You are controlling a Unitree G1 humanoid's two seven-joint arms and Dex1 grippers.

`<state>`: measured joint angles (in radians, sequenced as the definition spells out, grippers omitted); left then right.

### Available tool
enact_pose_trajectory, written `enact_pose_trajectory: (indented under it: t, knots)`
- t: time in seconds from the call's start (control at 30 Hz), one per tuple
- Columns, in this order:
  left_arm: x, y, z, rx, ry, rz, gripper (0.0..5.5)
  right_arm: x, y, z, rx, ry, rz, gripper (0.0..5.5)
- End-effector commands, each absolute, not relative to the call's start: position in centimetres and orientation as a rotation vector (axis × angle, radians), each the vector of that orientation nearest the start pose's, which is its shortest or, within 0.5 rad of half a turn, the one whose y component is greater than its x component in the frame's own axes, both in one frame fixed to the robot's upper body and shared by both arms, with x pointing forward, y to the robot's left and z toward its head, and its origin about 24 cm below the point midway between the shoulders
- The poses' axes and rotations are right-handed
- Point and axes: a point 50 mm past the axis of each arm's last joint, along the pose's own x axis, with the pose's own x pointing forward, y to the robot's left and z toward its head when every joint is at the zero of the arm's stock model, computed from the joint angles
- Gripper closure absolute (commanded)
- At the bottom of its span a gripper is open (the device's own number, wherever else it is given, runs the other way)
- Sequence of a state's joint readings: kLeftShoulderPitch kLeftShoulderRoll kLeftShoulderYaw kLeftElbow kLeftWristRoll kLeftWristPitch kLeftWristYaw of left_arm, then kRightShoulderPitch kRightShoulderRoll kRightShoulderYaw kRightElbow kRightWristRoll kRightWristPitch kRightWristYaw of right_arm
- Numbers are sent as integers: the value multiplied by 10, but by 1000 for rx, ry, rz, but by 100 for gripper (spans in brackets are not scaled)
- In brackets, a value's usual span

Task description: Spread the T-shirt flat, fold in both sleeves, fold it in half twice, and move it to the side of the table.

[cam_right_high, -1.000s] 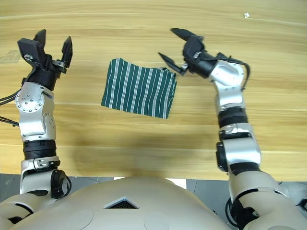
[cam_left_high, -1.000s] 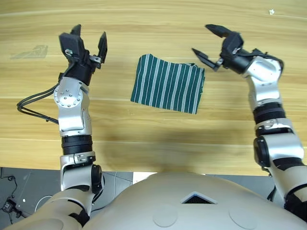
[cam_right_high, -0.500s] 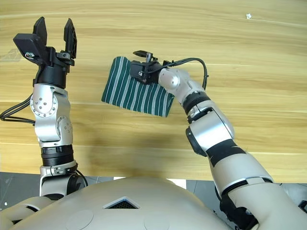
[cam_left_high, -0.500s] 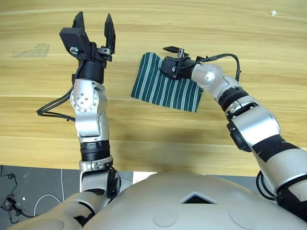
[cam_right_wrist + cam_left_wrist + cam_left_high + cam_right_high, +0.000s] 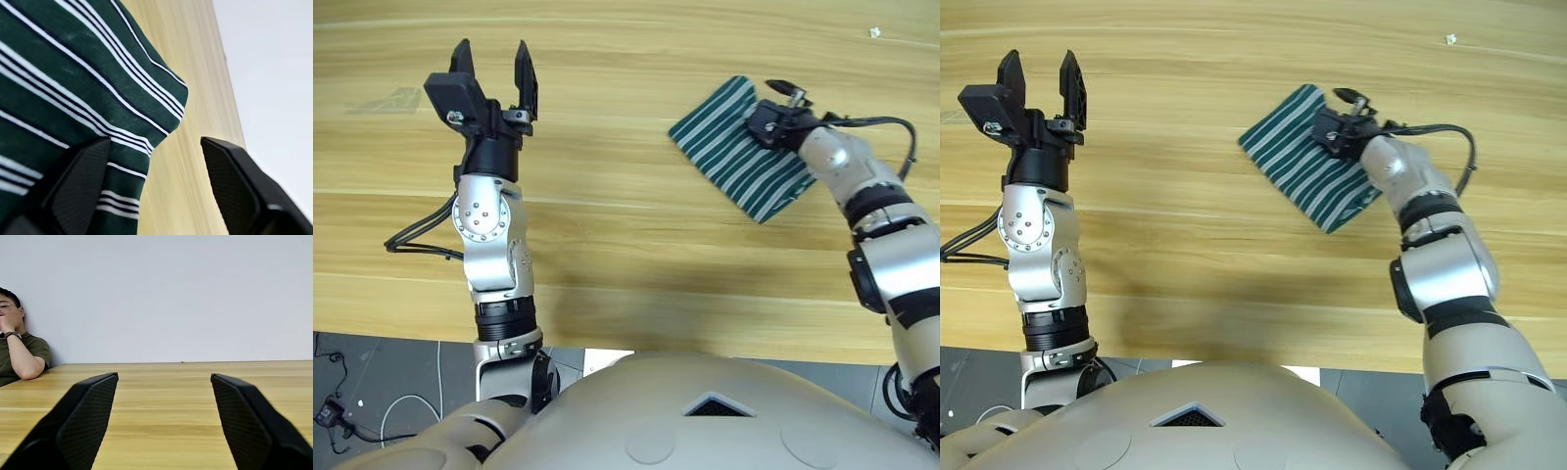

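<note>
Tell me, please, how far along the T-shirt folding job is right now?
Done: the T-shirt is folded into a compact rectangle, lying toward the right of the table. In hand: the right gripper, open, sits on its far edge. The left gripper is open, raised, away from it. Remaining: moving the shirt further right, then withdrawing.

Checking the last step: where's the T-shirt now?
Eye views: the T-shirt lies folded on the right side of the table, right gripper at its far edge.
</note>
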<state>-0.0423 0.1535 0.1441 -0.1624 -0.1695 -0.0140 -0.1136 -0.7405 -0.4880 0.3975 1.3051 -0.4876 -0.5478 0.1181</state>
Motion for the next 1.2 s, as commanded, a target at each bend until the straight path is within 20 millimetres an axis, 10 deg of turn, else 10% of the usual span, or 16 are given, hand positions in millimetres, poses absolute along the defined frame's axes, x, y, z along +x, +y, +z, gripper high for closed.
enact_pose_trajectory:
  t: [0.03, 0.3, 0.5, 0.8, 1.07, 1.2]
  knots:
    - [251, 196, 96, 12, -220, 2, 198, 304, -281, 2, -1039, 340, 373, 209]
    - [242, 186, 93, 24, -206, -10, 198, 266, -351, 8, -986, 394, -19, 209]
    - [244, 179, 91, 16, -198, -21, 198, 277, -348, 21, -1000, 293, -114, 209]
    - [249, 169, 112, 95, -319, -12, 198, 317, -276, 116, -811, -510, -87, 209]
    - [258, 149, 96, 159, -314, 9, 198, 301, -164, 83, -216, -618, 210, 209]
    - [249, 138, 79, 262, -333, -26, 198, 284, -159, 68, -18, -604, 196, 209]
